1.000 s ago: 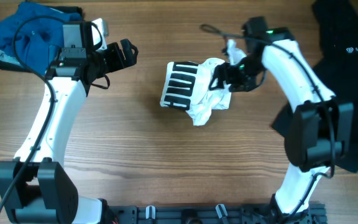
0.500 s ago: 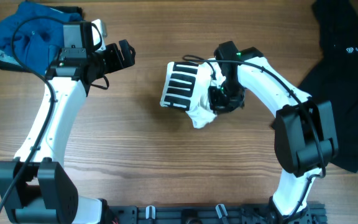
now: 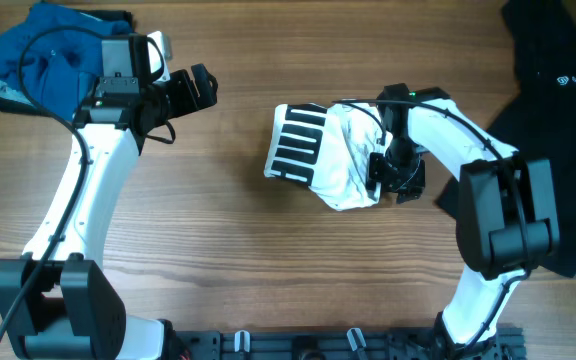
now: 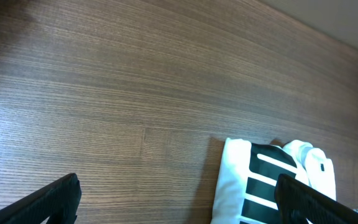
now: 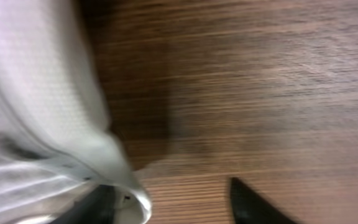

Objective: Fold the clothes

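I look in on a robotics lab bench, not a home. Two white-and-black robot arms, the left arm (image 3: pixel 88 190) and the right arm (image 3: pixel 463 140), stand on a black mounting rail (image 3: pixel 348 345) along the near edge of a wood-grain table (image 3: pixel 268 270). Loose cables run along both. Clothes lie about: a blue garment (image 3: pixel 43 55), a black garment (image 3: pixel 558 100), a white T-shirt (image 3: pixel 343 165).

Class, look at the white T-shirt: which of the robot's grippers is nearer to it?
Right. The right gripper sits against the edge of the white T-shirt. The left gripper hangs well away from it, across a stretch of bare wood.
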Controlling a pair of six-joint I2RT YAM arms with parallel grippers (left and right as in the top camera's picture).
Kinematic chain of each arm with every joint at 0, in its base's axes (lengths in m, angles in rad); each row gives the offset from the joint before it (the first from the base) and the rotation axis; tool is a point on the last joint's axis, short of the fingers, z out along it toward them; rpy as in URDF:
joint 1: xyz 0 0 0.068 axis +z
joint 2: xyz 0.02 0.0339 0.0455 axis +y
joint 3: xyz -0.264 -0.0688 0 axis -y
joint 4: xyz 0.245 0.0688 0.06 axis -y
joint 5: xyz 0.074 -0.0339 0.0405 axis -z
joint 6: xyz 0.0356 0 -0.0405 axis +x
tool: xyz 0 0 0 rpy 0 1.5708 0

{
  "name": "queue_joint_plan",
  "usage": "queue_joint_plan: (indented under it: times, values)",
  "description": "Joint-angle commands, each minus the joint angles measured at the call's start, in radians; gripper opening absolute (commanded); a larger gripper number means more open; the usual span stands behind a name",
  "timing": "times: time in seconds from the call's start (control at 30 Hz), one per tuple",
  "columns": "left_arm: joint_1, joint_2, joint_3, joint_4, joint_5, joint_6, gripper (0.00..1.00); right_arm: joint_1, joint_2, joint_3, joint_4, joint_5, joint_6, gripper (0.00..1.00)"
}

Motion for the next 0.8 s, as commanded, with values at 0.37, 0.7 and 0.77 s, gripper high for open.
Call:
queue_joint_plan:
  times: [0.37,0.7,0.77]
  values:
    - [0.006,-0.006,0.009,0.002,-0.059,0.024,1.0,0.041,-0.108,0.076,0.361,-0.128,-0.21,0.58]
    - [0.006,-0.006,0.009,0.001,-0.058,0.024,1.0,0.087,-0.04,0.072,0.415,-0.07,-0.151,0.06]
    - [0.006,-0.006,0.009,-0.004,-0.058,0.024,1.0,0.084,-0.041,0.072,0.412,0.005,-0.117,0.04]
